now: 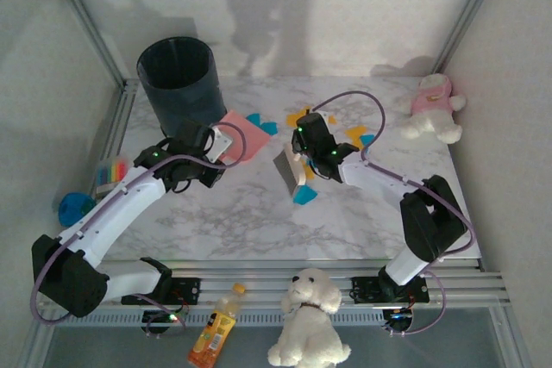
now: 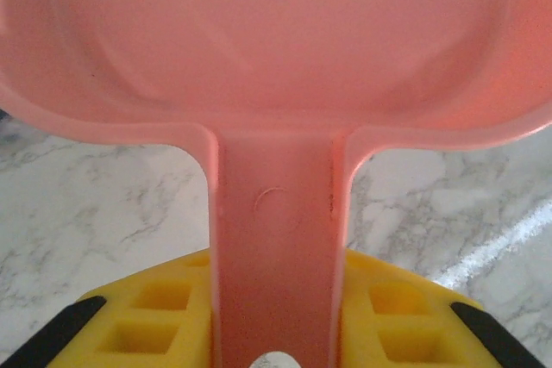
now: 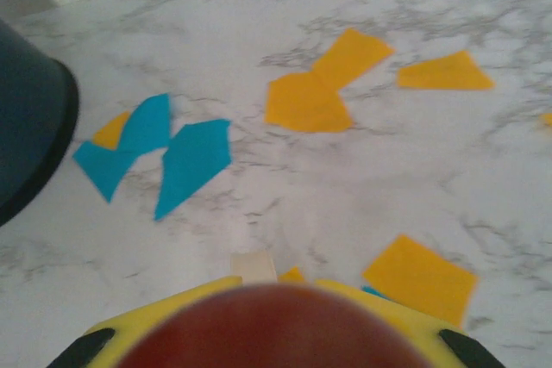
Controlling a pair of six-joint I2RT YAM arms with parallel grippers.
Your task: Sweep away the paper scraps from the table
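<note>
The left claw [image 1: 217,147] pinches the handle of the pink dustpan [image 1: 244,134], close by the dark bin [image 1: 177,75]. The right claw [image 1: 302,164] is pressed together on a flat tool [image 1: 289,174]. Orange and teal scraps [image 3: 306,101] lie scattered on the table [image 1: 241,213] between dustpan and tool. The label on the bottle [image 1: 214,329] is too small to read.

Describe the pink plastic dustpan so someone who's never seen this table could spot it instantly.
Find the tall dark round bin at the far left of the white marble table. Immediately right of it, the left gripper clamps the handle of the pink plastic dustpan. It is broad, flat and pink; the neighbouring paper scraps are small, teal and orange.
</note>
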